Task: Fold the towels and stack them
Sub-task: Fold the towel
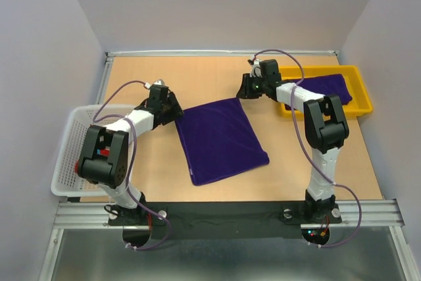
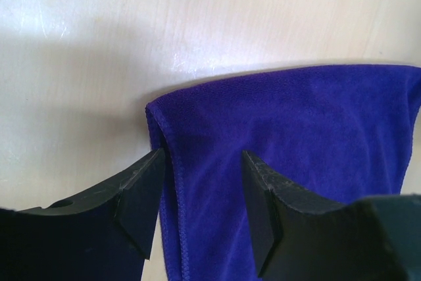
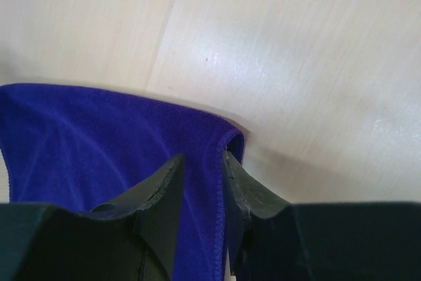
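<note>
Top external view: the purple towel lies folded on the worktop. The left end effector is spread at one far corner; the right end effector is part open at the other. Next, I think, the right one closes.

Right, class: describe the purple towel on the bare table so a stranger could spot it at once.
Find the wooden table, then look at its middle, between the left arm and the right arm. A purple towel lies flat there, a slightly tilted rectangle. Its purple twin sits in the yellow tray at the far right; this one lies on bare wood.
</note>
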`<state>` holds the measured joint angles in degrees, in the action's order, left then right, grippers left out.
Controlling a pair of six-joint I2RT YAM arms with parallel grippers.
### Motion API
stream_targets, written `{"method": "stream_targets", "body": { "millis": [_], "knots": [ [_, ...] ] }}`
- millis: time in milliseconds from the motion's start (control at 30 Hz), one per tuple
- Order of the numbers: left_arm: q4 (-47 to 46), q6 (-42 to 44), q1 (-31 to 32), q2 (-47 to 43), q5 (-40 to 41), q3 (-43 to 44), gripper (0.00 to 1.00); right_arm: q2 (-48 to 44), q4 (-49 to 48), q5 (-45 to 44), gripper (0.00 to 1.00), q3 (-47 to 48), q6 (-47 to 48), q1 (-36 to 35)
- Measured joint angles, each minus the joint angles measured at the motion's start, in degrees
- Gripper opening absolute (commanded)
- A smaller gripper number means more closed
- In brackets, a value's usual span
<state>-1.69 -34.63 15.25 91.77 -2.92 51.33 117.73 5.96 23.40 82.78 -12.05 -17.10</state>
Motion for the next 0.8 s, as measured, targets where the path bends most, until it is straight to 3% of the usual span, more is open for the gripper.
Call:
{"method": "stream_targets", "body": {
  "millis": [400,800],
  "knots": [
    [-0.44,-0.33,0.0,2.29,-0.2,0.0,0.56,1.03,-0.52,1.07,0.35,0.0,-1.27,0.0],
    [-0.96,-0.37,0.0,3.43,-1.18,0.0,0.41,3.19,-0.48,2.12,0.32,0.0,-1.53,0.0]
  ]
}}
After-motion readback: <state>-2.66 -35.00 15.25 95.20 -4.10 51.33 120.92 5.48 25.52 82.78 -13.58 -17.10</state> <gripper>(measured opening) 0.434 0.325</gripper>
